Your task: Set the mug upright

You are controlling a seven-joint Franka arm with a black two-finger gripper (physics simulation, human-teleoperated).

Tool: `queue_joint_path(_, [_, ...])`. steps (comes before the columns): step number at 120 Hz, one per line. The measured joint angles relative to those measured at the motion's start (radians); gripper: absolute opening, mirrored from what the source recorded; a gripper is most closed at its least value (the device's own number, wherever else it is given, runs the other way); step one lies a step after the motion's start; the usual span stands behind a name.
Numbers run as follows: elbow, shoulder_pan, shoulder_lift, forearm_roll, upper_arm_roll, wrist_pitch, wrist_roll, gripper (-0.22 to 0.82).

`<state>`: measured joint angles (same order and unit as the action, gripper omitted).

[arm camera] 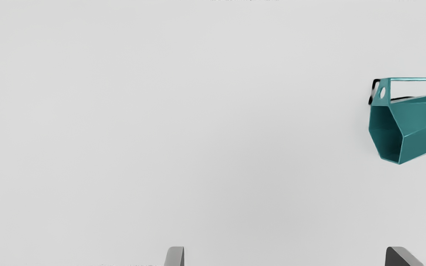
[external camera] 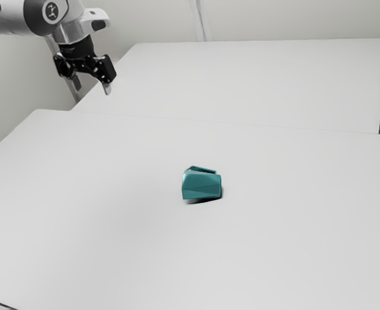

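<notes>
item: the teal mug (external camera: 201, 185). it lies on its side on the pale bench (external camera: 112, 258), its mouth (arm camera: 386, 135) facing sideways rather than up. the handle (arm camera: 418, 79) runs along one flank of the body (on the far side, by the exterior view). the base cannot be inspected from here.

handling gear: the pincer (external camera: 92, 87) is spread, its two tips wide apart with nothing between them. it is raised over the exterior view's upper left, well apart from the mug.

finding on progress: the required upright stance is not met as things lie, and no part of it can be credited. in my judgement, the following is outstanding: bring the pincer over to the mug, close on the body or handle, turn the mouth upward, seat the base flat, and let go.

caution: the body is faceted, so a grip across an edge could slip or roll it (a pair of opposed flats would probably serve better).
</notes>
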<state>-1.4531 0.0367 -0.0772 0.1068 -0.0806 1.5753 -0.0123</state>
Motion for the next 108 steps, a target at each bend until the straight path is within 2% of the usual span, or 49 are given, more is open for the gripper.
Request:
queue_joint_path(15, [0.008,-0.059,-0.008,0.028,-0.005,0.005,-0.009,0.59])
queue_joint_path(28, [0.006,-0.047,-0.015,0.012,-0.008,0.024,-0.015,0.59])
queue_joint_path(35, [-0.012,-0.030,-0.022,-0.042,-0.038,0.047,-0.017,0.59])
queue_joint_path(65, [-0.218,-0.056,-0.019,-0.319,-0.119,0.220,-0.032,0.59])
queue_joint_path(87, [-0.436,-0.043,0.026,-0.504,-0.126,0.392,-0.065,0.59])
queue_joint_path(108, [-0.573,-0.014,0.026,-0.680,-0.127,0.539,-0.124,0.59])
